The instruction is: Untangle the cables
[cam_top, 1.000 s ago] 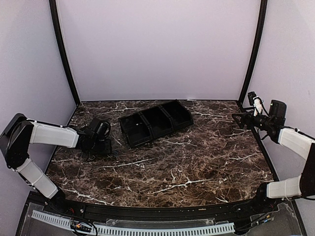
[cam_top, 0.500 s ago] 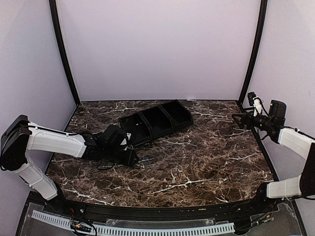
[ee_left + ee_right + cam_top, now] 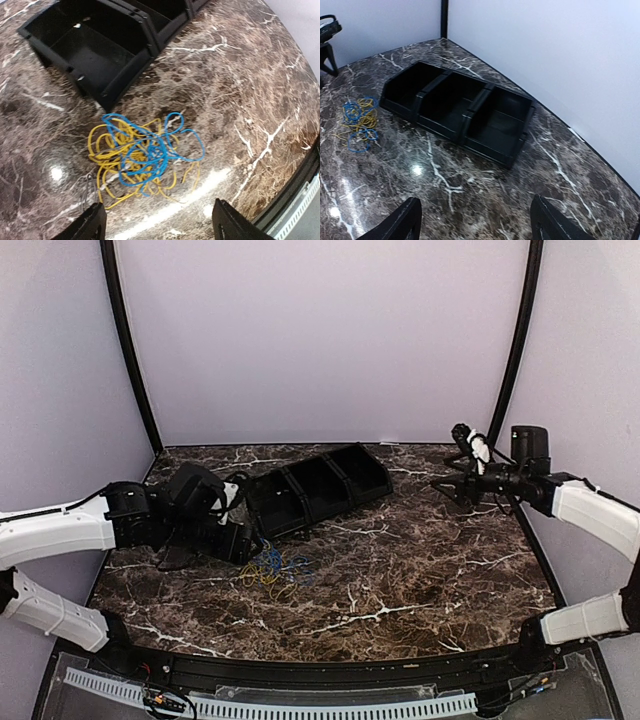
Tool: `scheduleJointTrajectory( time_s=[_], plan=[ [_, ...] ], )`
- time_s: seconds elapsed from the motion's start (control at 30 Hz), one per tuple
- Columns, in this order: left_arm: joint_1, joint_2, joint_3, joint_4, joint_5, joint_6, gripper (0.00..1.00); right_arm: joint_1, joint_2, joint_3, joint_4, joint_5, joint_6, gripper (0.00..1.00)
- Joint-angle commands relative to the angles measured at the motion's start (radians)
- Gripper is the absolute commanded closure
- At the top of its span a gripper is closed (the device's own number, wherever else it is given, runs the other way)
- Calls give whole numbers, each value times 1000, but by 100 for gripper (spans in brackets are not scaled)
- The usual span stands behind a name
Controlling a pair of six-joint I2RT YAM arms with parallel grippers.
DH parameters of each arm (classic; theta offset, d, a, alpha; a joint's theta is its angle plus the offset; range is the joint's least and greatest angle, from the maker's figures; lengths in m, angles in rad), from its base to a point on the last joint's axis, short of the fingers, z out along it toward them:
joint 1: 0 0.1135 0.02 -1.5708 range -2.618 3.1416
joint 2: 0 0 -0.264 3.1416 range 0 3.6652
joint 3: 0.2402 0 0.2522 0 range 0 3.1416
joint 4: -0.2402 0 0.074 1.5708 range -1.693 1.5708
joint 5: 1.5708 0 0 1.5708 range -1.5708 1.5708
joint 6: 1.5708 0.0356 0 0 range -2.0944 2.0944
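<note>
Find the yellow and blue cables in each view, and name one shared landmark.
Top external: cables lower left of centre.
Left wrist: cables mid-frame.
Right wrist: cables at the left edge.
Landmark: the black tray, its end compartment beside them in every view.

Place: a robot test cell in a lab, not a home or a shop.
Walls: plain pale lilac panels (image 3: 320, 340) close in the back and both sides.
Frame: black straight posts (image 3: 128, 350) run up the back corners.
Surface: a glossy surface (image 3: 420, 570) in dark brown marble pattern with white veins.
Machines: two white and black robot arms, the left arm (image 3: 55, 535) and the right arm (image 3: 600, 520), reach in from the near edge.
Near edge: a white slotted wiring duct (image 3: 300, 708) runs along the front beside loose wires.
Objects: a black three-section tray (image 3: 490, 150) and a small tangle of yellow and blue cables (image 3: 275, 568) lie on the surface.
</note>
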Motion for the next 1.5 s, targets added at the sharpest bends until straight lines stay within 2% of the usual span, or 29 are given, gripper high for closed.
scheduleJointTrajectory(
  time_s=[0.0,0.13,0.33,0.47,0.67,0.8,0.87,1.0,1.2,1.27,1.37,1.47],
  plan=[
    [51,-44,-43,-145,-203,-130,28,201,74,95,-154,92,-162,25],
    [202,-53,-121,-105,-111,-178,39,379,162,165,-220,143,-240,28],
    [243,-48,-153,-34,-62,-132,49,616,329,362,-339,190,-308,33],
    [249,-13,-159,8,10,-101,50,720,473,510,-370,180,-281,36],
    [258,34,-195,62,76,-84,53,798,665,684,-331,102,-184,40],
    [265,76,-219,103,117,-67,64,857,769,753,-292,101,-156,42],
    [267,93,-229,119,128,-63,72,879,806,765,-260,109,-144,39],
    [270,105,-249,156,142,-70,88,905,869,762,-171,115,-135,25],
    [271,55,-287,196,135,-98,100,940,1002,842,-132,174,-119,23],
    [273,33,-297,203,128,-105,100,946,1044,872,-119,226,-100,23],
    [273,-6,-307,208,113,-112,100,949,1096,908,-98,298,-72,24],
    [274,-42,-306,198,99,-113,100,956,1130,914,-79,433,-70,39]
  ],
)
